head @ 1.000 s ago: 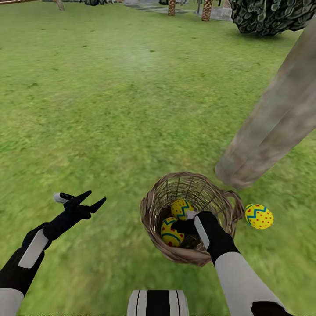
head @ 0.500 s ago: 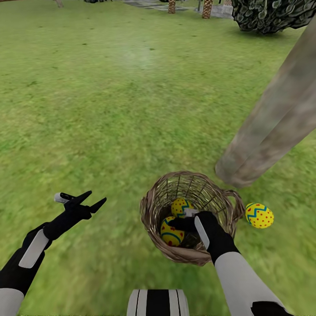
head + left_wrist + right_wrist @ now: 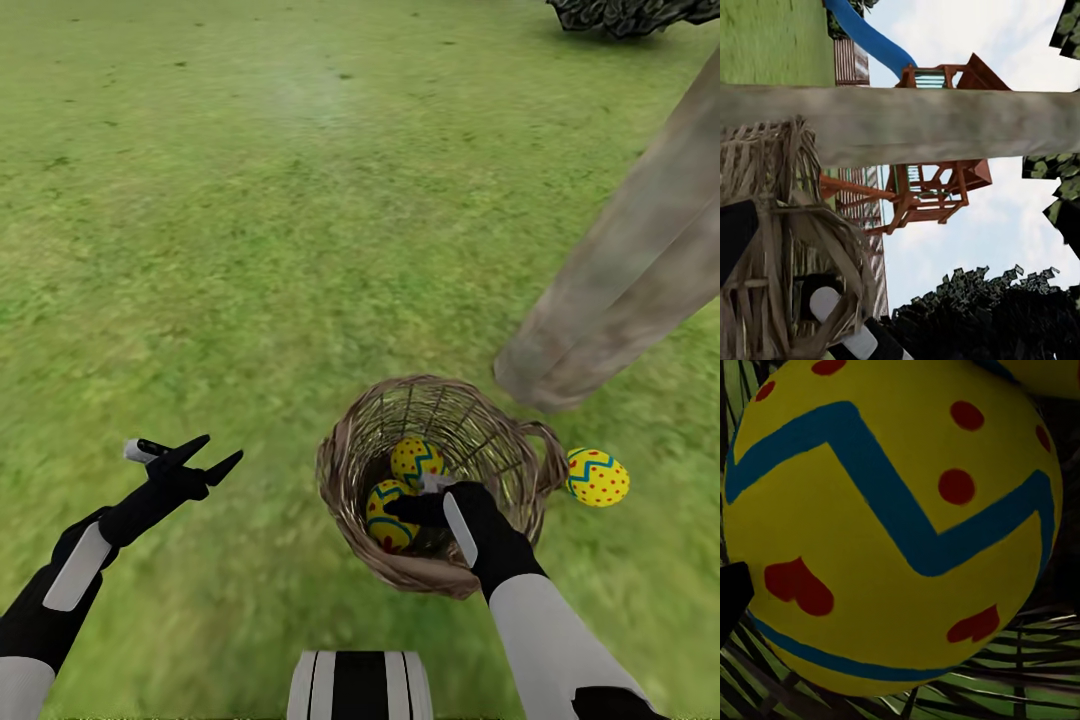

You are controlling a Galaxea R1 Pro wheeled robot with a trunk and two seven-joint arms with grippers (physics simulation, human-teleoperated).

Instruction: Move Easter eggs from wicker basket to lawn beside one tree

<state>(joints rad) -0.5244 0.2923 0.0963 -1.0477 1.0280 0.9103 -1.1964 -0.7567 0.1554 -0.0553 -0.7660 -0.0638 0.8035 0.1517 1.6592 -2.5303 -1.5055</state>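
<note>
Looking along the right gripper [image 3: 418, 500], the wrist view shows one egg [image 3: 892, 525] very close, and a black fingertip at the left edge, so the jaws are open. The head view shows it inside the basket [image 3: 350, 480], touching this egg; a third egg [image 3: 597, 477] lies beside the tree [image 3: 620, 290]. The left gripper [image 3: 205, 455] is spread, apart.

Your left arm [image 3: 70, 575], at the lower left of the head view, is matte black along the forearm with a pale grey oblong panel set into it, turning white at the very bottom corner. It ends in the left gripper [image 3: 213, 453], with two slim, pointed black fingers and a small grey-white stub beside them. Your right arm [image 3: 545, 625], at the lower right, has a white forearm sleeve that changes to a black wrist bearing a narrow grey strip. At bottom centre, your trunk [image 3: 358, 685] shows as a white block with black vertical stripes.
</note>
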